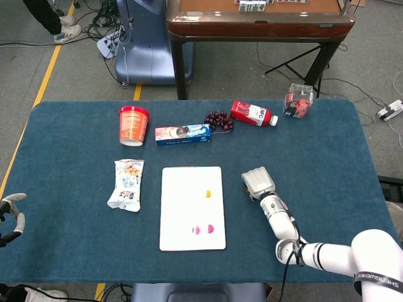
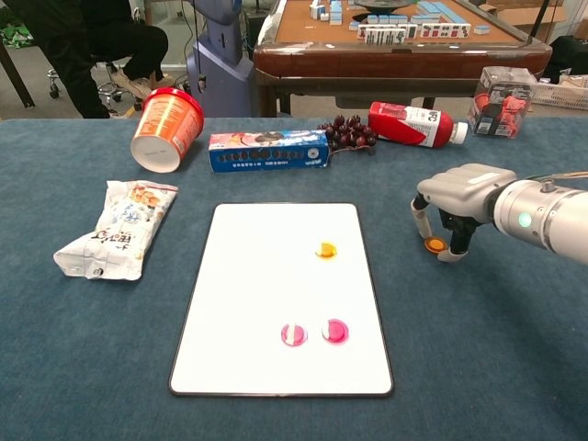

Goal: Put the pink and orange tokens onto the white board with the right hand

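Three tokens lay on the white board (image 2: 266, 276): one orange token (image 2: 325, 250) and two pink tokens (image 2: 313, 333). A fourth, orange token (image 2: 435, 245) sat on the worktop (image 2: 496, 349) right of the board, between the right hand's (image 2: 457, 197) lowered fingers (image 2: 457, 248); whether they gripped it I cannot tell. The left hand (image 1: 12, 217) hung open above the worktop's left edge.

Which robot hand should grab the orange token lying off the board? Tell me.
Right. The right robot hand already straddles the loose orange token beside the white board; the left robot hand is above the table's left edge.
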Tool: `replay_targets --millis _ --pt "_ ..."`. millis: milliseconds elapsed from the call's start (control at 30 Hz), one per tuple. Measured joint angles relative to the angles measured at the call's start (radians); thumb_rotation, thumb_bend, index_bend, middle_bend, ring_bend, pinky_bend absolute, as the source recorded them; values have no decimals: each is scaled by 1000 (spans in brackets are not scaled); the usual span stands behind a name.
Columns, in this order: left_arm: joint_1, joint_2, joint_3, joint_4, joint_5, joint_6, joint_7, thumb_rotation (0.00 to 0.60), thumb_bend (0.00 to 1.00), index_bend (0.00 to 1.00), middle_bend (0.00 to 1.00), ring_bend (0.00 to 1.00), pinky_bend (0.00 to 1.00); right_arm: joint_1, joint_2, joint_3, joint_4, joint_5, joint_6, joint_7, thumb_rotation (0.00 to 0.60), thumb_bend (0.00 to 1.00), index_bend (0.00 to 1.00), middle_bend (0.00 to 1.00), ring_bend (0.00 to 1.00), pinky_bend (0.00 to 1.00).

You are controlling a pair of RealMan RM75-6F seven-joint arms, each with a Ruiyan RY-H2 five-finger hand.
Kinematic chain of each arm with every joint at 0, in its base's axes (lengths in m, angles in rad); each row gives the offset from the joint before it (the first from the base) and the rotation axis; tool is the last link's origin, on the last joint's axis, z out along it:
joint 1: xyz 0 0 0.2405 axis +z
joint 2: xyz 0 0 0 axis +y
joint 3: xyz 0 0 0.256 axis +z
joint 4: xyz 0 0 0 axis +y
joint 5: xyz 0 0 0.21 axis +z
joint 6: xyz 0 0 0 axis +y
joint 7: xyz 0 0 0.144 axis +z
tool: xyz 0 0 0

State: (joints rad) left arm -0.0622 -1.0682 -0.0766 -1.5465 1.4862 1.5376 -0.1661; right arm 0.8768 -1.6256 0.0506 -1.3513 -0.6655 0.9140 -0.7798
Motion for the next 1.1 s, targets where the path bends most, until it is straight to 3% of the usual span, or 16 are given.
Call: replay_targets --millis 367,733,1100 --pt "-1 -2 1 0 -2 -2 5 600 521 370 618 462 539 -1 35 14 -69 -23 24 6 600 240 519 1000 1000 1000" --pt "-1 -2 2 -2 -2 -5 8 600 521 370 618 462 539 58 81 71 -250 -9 103 -87 600 241 519 1000 1000 1000" --pt "5 2 -4 0 -10 8 -3 600 521 370 618 461 539 149 -5 106 -220 75 111 -170 600 242 519 1000 1000 1000"
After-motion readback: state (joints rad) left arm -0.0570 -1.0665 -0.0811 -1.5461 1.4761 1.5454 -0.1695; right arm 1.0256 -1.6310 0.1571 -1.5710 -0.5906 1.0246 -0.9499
